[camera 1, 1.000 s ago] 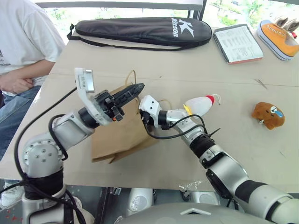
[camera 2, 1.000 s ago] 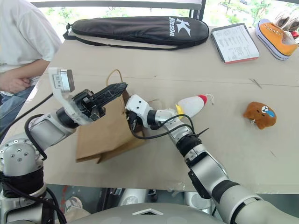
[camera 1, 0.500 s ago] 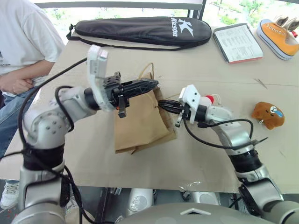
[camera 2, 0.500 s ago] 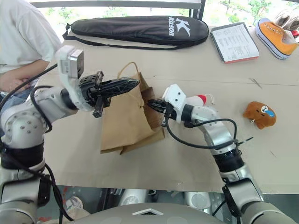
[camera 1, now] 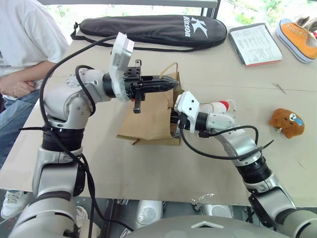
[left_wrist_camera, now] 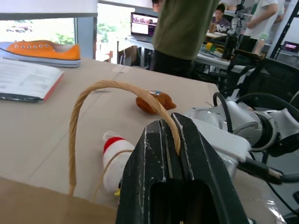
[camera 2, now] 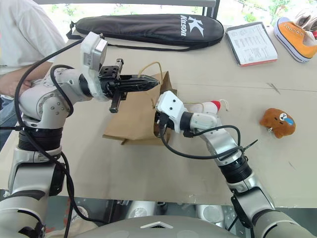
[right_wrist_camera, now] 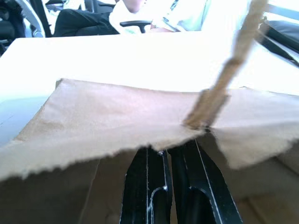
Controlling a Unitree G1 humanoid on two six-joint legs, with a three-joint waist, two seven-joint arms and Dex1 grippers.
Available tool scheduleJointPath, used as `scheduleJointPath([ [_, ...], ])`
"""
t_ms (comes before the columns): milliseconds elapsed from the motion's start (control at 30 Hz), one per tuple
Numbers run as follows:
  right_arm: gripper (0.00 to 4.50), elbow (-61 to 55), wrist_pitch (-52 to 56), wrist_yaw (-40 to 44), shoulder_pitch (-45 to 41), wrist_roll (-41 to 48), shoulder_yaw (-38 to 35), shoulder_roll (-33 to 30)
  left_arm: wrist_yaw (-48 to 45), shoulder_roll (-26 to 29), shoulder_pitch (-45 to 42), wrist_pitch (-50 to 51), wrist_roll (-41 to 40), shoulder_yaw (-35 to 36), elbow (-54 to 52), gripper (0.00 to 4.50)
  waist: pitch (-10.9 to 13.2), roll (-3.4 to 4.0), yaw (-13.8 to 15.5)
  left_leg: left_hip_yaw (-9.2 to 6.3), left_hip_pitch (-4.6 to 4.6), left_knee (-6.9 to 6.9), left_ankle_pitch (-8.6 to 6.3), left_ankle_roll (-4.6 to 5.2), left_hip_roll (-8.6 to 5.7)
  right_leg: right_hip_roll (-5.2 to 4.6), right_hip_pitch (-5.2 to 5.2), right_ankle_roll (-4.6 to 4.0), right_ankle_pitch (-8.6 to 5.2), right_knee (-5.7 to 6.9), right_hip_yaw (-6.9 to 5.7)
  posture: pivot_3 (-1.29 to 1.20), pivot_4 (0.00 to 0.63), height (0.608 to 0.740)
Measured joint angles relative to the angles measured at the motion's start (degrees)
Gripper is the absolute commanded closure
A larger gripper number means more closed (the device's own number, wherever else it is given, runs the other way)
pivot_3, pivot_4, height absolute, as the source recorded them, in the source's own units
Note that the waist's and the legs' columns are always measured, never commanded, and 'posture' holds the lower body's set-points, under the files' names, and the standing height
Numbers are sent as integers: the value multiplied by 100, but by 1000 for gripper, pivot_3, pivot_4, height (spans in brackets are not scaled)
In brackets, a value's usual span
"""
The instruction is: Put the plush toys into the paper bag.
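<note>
The task is standing at its opening step: neither toy is sitting in the bag yet, so both placements are still waiting to be done. At the left, the left gripper [camera 1: 168, 84] is reaching level across the desk [camera 1: 148, 163] with its fingers clenched on one twine handle [left_wrist_camera: 93, 93] of the paper bag [camera 1: 151, 116], and the wrist view is showing the cord pinched between the closed fingers. The bag is hanging from that handle, its top raised and its lower edge resting on the desk, roughly in the middle of the near half. It is looking like plain brown kraft paper, creased and still mostly flat, with a ragged-looking upper edge in the right wrist view. Just to its right, the right gripper [right_wrist_camera: 168, 154] is pressing in at the bag's mouth, fingers shut on the near paper edge beside the root of the second handle (judging by this, the two arms are working to pull the mouth apart). Directly behind the right arm, the white toy [camera 1: 218, 106] is lying on the desk with its red tip pointing away from the bag, close enough to be the likely first pick. Well apart at the far right, the brown bear [camera 1: 286, 122] is lying alone.
</note>
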Motion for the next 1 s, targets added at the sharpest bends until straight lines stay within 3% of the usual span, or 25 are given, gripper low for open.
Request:
scheduleJointPath([
  [133, 4484, 896, -353, 12, -133, -54, 104, 401, 281, -120, 10, 58, -12, 183, -168, 4500, 0, 0, -30, -1, 1, -1, 0, 0, 4, 4, 0, 0, 0, 1, 0, 0, 150, 740],
  [400, 4484, 3366, -2008, -64, -455, -222, -73, 1208, 909, -159, 958, 579, -506, 690, -1106, 4500, 0, 0, -19, -3, 6, -2, 1, -2, 7, -4, 3, 0, 0, 5, -2, 0, 150, 740],
  [600, 4484, 3740, -2486, 66, -716, -94, -445, 1431, 1094, 76, 1646, 746, -744, 1187, -1486, 4500, 0, 0, -20, -6, 10, -2, 2, -4, 7, -9, 6, -1, 1, 10, -8, 0, 150, 740],
  [1000, 4484, 4742, -2371, 180, -1129, -62, -788, 1712, 1299, 30, 1646, 786, -958, 1290, -1483, 4500, -1, 0, -68, -6, 13, -4, 3, -8, 6, -9, 9, -2, 1, 11, -8, 0, 150, 740],
])
